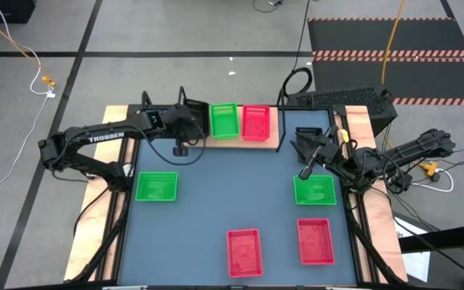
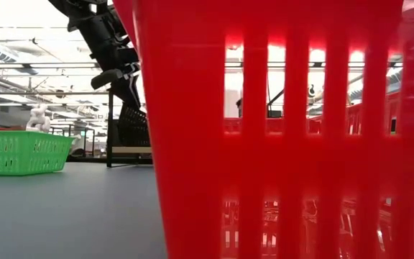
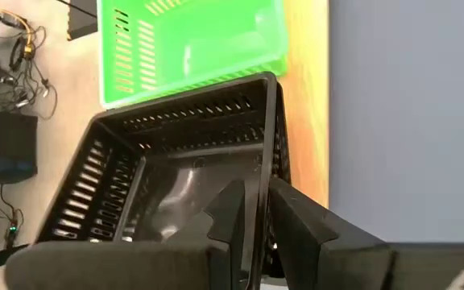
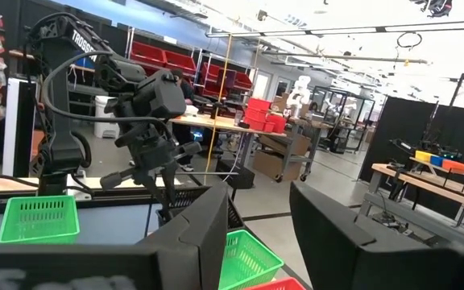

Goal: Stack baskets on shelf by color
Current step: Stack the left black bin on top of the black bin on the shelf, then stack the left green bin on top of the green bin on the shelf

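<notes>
The left gripper (image 3: 252, 229) clenches a black basket (image 3: 188, 173) rim — it should lower it level onto the shelf (image 1: 274, 143), beside the green basket (image 1: 224, 120) — right gripper (image 4: 256, 234) hangs open

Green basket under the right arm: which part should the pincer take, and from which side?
Probably the rim of the green basket on the wall toward the shelf, coming from straight above with one finger inside and one outside. It sits upright and open-topped with thin walls, and the open right pincer hangs well above that edge.
</notes>
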`<control>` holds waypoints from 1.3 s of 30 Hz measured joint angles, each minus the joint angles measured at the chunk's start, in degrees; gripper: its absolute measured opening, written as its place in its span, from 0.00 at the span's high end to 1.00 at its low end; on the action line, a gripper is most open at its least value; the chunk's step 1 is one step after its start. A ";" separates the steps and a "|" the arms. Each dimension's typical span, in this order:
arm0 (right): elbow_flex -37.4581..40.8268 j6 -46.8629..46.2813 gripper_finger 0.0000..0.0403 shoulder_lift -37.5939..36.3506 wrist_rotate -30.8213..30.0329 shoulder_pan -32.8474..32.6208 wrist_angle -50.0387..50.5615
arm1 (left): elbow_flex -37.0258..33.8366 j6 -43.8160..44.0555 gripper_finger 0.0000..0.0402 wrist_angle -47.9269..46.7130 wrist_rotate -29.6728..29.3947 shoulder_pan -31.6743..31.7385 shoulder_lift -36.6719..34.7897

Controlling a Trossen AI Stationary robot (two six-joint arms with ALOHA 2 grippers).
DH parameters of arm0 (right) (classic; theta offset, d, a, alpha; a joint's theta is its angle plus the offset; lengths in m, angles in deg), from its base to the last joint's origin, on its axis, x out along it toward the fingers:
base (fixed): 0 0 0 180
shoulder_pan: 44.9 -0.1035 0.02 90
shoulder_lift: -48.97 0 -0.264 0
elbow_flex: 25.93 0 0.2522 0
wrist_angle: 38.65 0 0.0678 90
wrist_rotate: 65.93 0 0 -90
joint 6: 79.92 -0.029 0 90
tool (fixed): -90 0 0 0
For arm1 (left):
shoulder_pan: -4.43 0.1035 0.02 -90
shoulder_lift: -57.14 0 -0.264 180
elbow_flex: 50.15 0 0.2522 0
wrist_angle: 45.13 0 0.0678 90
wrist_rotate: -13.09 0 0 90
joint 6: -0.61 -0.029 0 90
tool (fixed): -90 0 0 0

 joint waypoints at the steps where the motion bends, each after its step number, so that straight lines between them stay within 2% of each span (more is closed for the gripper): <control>1: 0.00 0.00 0.68 0.02 0.00 0.00 0.00 | 0.00 0.06 0.84 0.25 0.00 0.00 0.00; 21: 0.00 0.17 0.68 0.02 0.00 -0.02 -0.01 | -1.90 -1.37 0.84 -0.83 -0.46 -0.61 0.09; 30: 0.00 0.39 0.68 0.02 0.00 -0.02 -0.02 | -1.90 -1.20 0.99 0.68 -1.90 -1.10 0.05; 39: 0.00 0.33 0.68 0.02 0.00 -0.02 -0.75 | -1.81 7.66 0.91 13.78 -1.90 -8.69 -0.38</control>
